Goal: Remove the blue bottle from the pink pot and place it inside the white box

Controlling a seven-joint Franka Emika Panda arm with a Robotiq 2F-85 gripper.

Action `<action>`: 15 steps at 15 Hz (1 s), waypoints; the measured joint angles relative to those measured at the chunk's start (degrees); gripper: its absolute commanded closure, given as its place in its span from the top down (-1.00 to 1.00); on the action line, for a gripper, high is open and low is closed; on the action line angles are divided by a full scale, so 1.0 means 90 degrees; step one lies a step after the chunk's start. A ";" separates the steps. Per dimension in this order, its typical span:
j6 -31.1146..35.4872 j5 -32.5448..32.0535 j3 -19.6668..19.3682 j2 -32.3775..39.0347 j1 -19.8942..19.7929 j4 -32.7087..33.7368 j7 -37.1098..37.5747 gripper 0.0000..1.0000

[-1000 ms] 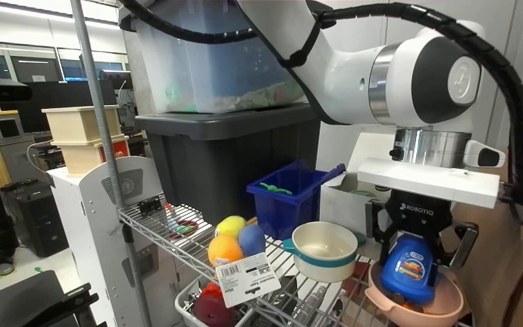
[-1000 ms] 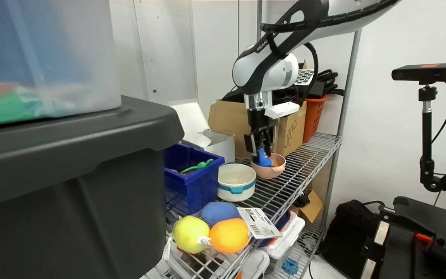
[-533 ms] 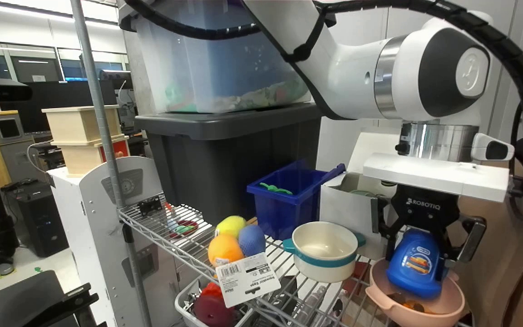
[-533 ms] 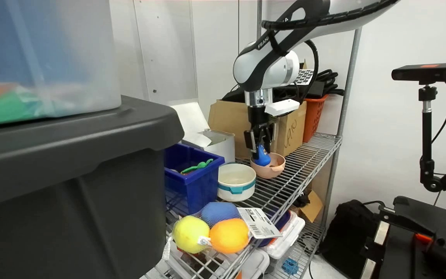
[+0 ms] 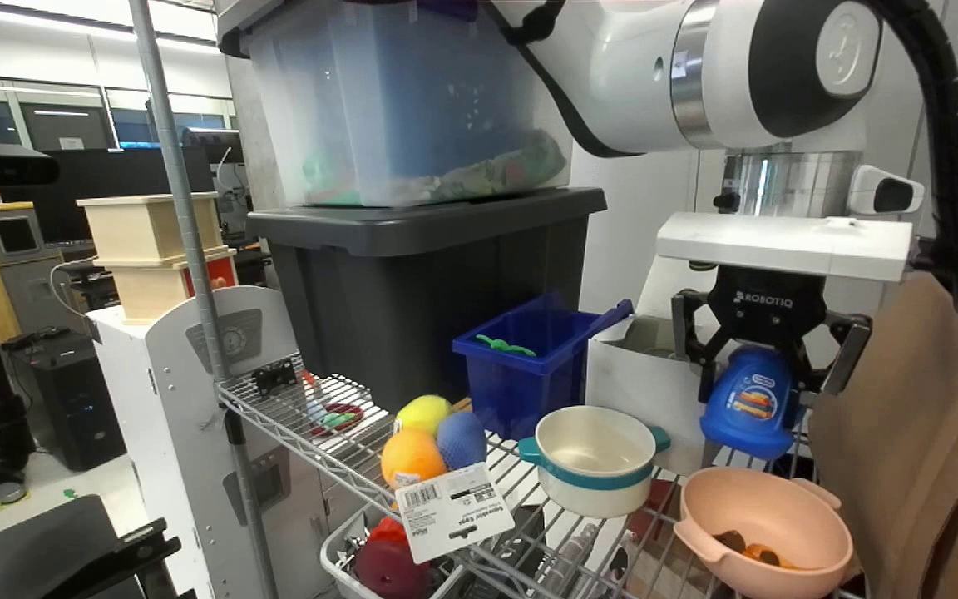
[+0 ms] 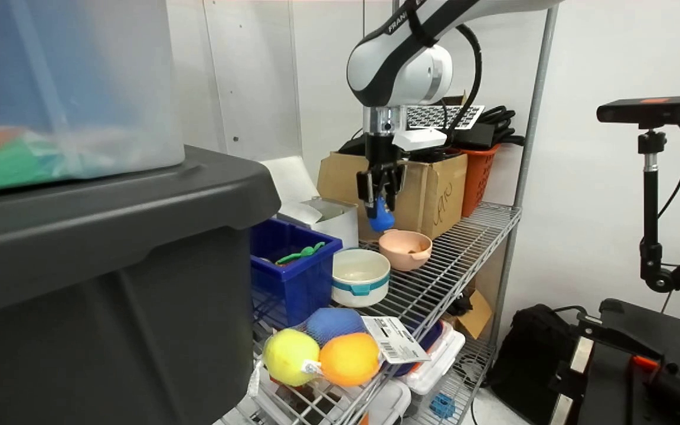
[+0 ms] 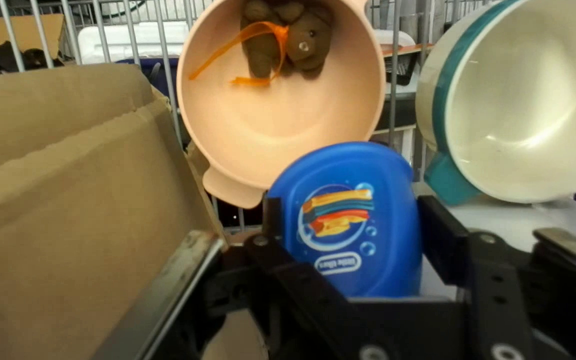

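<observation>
The blue bottle (image 5: 747, 420) hangs in my gripper (image 5: 755, 391), above the pink pot (image 5: 778, 504) and clear of its rim. It also shows in an exterior view (image 6: 381, 218). In the wrist view both fingers (image 7: 347, 225) press on the sides of the bottle (image 7: 358, 270), and its label faces the camera. The pink pot (image 7: 278, 120) holds a brown plush toy (image 7: 290, 42) with an orange ribbon. The white box (image 5: 637, 395) stands behind the bowl with its flap lid upright and its top open; it also shows in an exterior view (image 6: 340, 227). Its inside is mostly hidden.
A white-and-teal bowl (image 5: 595, 474) stands between the pot and the dark-blue bin (image 5: 520, 383). A cardboard box (image 5: 903, 424) rises close beside the gripper and the pot. A grey tote (image 5: 446, 299) and netted balls (image 5: 412, 456) are on the wire shelf too.
My gripper has risen with the blue bottle, lifting it out of the pink pot and slightly toward the white box. The pot's inside is now uncovered. The gripper stays shut on the bottle.
</observation>
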 measured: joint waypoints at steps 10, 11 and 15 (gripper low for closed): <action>0.0095 0.0376 0.0236 -0.0644 0.0009 -0.0500 -0.0292 -0.16; 0.0113 0.0403 0.0285 -0.0704 0.0019 -0.0558 -0.0308 -0.16; 0.0183 0.0493 0.0452 -0.0952 0.0117 -0.0744 -0.0329 -0.16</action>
